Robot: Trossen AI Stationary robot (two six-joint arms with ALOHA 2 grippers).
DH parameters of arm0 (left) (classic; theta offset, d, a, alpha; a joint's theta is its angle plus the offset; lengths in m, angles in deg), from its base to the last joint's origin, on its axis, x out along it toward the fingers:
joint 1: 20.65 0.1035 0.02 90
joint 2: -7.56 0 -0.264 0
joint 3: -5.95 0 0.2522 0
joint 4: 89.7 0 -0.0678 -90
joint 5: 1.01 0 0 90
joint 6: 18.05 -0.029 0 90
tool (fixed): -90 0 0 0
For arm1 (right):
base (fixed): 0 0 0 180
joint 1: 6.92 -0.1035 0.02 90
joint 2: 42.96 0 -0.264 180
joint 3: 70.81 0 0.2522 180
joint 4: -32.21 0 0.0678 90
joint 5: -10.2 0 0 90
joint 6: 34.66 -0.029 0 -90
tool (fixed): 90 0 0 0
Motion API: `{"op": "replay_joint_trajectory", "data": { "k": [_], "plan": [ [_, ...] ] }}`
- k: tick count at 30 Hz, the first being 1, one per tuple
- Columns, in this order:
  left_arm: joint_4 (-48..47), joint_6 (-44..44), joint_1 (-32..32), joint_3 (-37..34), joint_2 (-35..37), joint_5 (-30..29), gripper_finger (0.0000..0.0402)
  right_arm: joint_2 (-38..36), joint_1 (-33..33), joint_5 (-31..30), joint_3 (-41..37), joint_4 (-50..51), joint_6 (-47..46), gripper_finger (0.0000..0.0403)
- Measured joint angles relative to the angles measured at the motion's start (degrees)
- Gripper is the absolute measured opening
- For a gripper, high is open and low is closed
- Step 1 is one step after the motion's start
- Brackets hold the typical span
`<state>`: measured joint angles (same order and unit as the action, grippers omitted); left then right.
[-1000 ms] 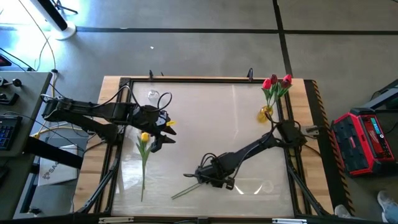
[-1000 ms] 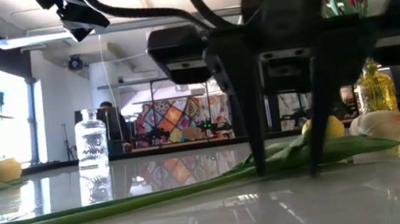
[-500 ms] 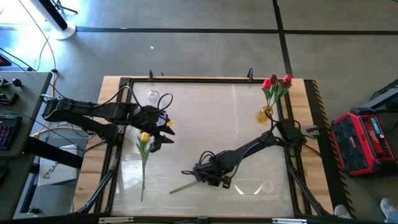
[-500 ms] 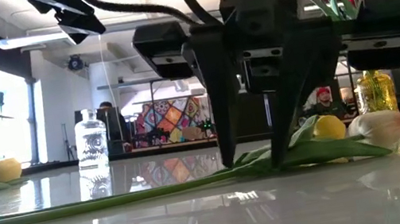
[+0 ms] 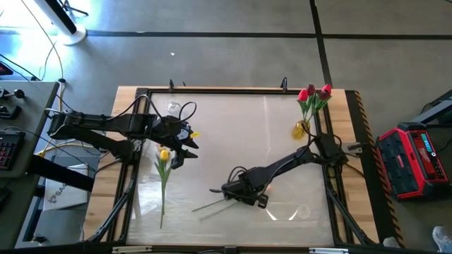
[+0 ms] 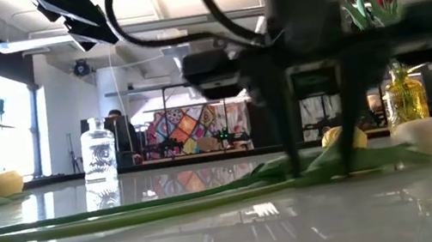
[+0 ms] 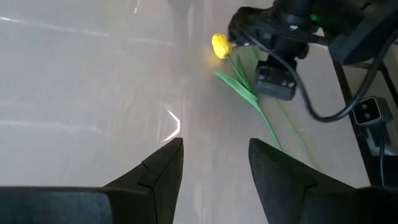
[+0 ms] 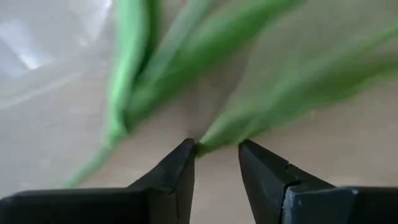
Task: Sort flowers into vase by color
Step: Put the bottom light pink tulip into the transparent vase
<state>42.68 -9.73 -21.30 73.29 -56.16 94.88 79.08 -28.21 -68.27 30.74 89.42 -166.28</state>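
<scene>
Jaws of right gripper: parted, tips lowered to the table at near centre, straddling the green stem and leaves of a lying tulip; not clamped. Left gripper: parted, holding nothing, at left side. Yellow tulip: flat on table, just beside left gripper. Red tulips: upright in yellow vase, far right.
</scene>
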Motion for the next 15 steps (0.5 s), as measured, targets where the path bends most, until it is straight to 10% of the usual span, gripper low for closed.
{"op": "replay_joint_trajectory", "data": {
  "k": [15],
  "plan": [
    [0.5,-0.1,0.0,0.0,0.0,0.2,0.0172,-0.9,-1.1,3.3,-0.2,-0.4,-1.6,0.0112]
  ]
}}
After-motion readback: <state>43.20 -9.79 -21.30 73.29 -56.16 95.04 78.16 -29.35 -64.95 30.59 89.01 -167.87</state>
